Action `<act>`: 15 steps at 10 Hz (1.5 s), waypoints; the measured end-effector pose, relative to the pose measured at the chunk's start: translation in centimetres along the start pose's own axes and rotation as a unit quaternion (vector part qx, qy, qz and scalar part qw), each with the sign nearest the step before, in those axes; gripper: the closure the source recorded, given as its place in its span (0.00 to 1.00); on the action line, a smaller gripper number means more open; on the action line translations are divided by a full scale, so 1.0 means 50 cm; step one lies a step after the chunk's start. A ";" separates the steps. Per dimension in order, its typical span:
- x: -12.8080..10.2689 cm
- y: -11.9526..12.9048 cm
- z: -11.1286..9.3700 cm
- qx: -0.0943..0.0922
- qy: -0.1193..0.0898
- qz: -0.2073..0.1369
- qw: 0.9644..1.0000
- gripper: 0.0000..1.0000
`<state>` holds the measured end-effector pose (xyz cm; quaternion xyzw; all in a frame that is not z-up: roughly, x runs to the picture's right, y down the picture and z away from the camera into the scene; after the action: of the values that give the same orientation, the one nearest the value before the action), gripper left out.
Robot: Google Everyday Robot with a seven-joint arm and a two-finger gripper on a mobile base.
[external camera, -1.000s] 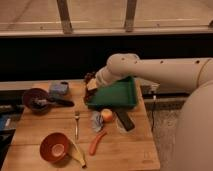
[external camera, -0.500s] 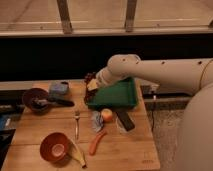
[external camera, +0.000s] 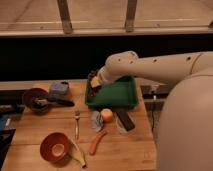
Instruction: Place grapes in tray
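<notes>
The white arm had shifted slightly since the earlier frames: it still reached in from the right, and its gripper (external camera: 95,81) stayed over the far left corner of the green tray (external camera: 125,95). A dark, bumpy cluster, apparently the grapes (external camera: 92,76), sat at the gripper, just above the tray's left rim; whether the jaws were clamped on it could not be told. Left of the tray lay a blue object (external camera: 59,88) and a dark bowl (external camera: 35,98). Nearer than the tray sat a fork (external camera: 77,123), an orange fruit (external camera: 106,115), a carrot (external camera: 96,142), a black block (external camera: 125,120), a red-brown bowl (external camera: 54,147) and a banana (external camera: 78,154).
</notes>
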<state>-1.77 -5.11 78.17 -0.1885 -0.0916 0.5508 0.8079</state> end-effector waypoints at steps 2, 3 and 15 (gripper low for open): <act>-0.037 -0.072 0.018 0.023 -0.007 0.014 1.000 1.00; -0.050 -0.108 0.030 0.027 -0.010 0.023 0.999 1.00; -0.003 -0.177 0.111 -0.099 0.026 0.036 0.994 0.76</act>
<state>3.76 -6.98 86.84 -0.2847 -0.1176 0.5630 0.7669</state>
